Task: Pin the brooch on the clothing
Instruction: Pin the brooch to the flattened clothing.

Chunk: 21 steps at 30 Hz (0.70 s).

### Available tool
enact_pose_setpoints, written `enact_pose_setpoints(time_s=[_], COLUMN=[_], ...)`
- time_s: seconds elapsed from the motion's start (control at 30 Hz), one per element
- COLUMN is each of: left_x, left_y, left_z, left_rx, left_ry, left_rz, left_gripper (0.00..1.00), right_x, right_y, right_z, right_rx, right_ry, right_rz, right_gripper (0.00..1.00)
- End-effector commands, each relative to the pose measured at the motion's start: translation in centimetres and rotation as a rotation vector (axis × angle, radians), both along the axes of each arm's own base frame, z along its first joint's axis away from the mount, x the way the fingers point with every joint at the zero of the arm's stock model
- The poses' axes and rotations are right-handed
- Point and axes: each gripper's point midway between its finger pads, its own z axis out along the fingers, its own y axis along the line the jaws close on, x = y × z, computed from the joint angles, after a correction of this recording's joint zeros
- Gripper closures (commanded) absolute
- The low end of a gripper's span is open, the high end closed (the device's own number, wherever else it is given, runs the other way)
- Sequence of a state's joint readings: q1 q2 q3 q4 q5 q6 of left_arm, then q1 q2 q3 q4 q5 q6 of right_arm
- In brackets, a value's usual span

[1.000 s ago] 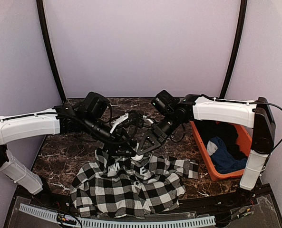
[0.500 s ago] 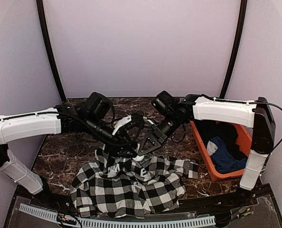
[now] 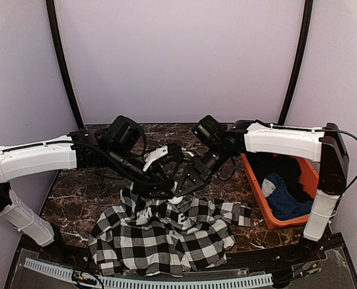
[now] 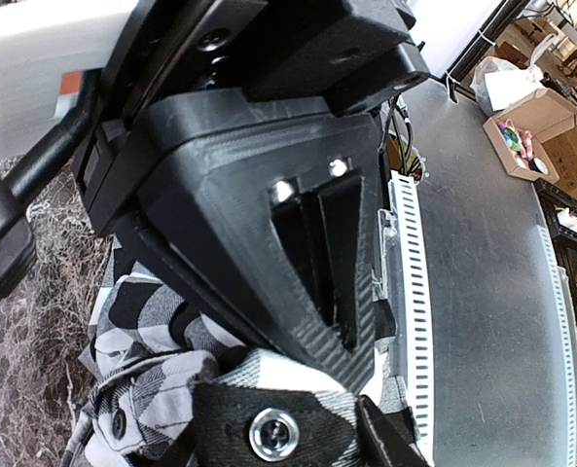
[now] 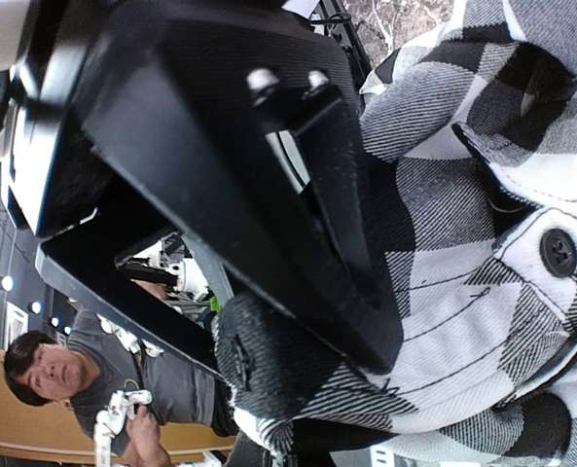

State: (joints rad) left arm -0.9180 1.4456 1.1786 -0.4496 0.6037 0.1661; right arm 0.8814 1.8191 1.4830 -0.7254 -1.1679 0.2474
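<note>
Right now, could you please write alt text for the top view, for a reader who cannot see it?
The right gripper pinches the far edge of a crumpled checked shirt on a marble table, with the left gripper close beside it. An orange bin holding clothes sits at right.

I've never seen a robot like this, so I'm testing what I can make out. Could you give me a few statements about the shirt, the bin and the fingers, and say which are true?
1. The checked shirt lies crumpled on a dark marbled table. True.
2. The orange bin stands on the robot's left side. False: it stands on the robot's right side, at the table's edge.
3. The right fingers are closed on a fold of the checked shirt. True.
4. The orange bin is empty. False: it holds a dark blue garment.
</note>
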Motion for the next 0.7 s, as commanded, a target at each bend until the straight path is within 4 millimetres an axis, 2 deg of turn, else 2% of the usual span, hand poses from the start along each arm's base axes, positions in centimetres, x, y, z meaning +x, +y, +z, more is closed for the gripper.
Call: enact_pose_setpoints(time_s=[0.0,0.2,0.47,0.67], left_x=[0.3,0.4,0.4,0.2], left_y=[0.4,0.2,0.5,0.8], left_z=[-2.9,-2.3,-2.3,-2.5], left_rx=[0.106,0.080,0.089,0.105], left_ry=[-0.016,-0.019,-0.026,-0.029], left_rz=[0.025,0.040,0.043,0.031], left_gripper=[0.56,0.57,0.64,0.68], right_x=[-1.0,-0.6,0.2,0.2], right_y=[0.5,0.4,0.1,0.0], right_z=[7.7,8.6,10.0,9.5], right_rx=[0.313,0.354,0.386,0.361], right_ry=[-0.050,-0.024,-0.021,-0.034], right_rz=[0.085,0.049,0.009,0.017], right_gripper=[1.00,1.00,1.00,1.00])
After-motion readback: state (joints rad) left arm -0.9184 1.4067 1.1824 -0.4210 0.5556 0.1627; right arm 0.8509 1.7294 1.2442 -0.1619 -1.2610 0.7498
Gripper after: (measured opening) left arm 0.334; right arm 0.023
